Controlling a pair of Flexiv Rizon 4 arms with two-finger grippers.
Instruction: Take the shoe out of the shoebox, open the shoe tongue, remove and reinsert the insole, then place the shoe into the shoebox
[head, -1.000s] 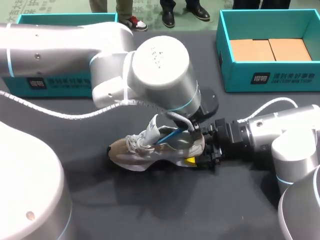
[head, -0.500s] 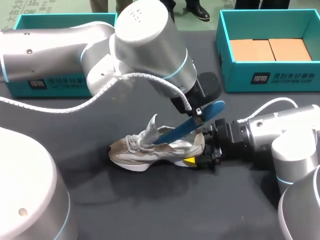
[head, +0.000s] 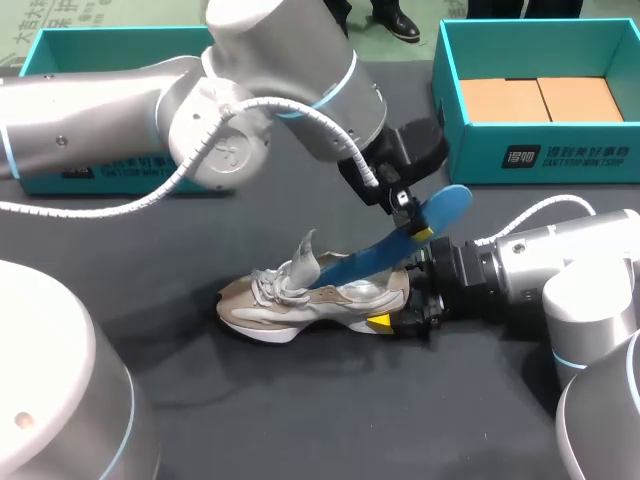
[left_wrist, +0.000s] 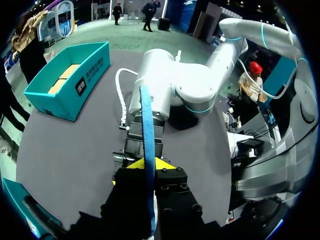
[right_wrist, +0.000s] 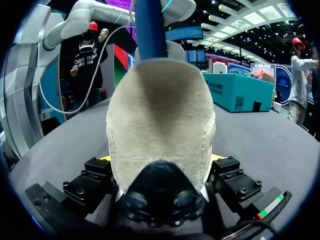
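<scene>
Insole (head: 385, 250) slants up out of the shoe (head: 300, 300) lying on the counter (head: 300, 400), its long axis toward the heel; left fingers (head: 424, 232) pinch its raised end; right fingers (head: 380, 321) clamp the heel.

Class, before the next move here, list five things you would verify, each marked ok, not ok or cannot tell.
1. Left hand grips the insole: ok.
2. Right hand clamps the shoe at its heel: ok.
3. Tongue stands lifted: ok.
4. Insole fully out of the shoe: not ok, its front end is inside.
5. Insole clear of the laces: cannot tell.
</scene>
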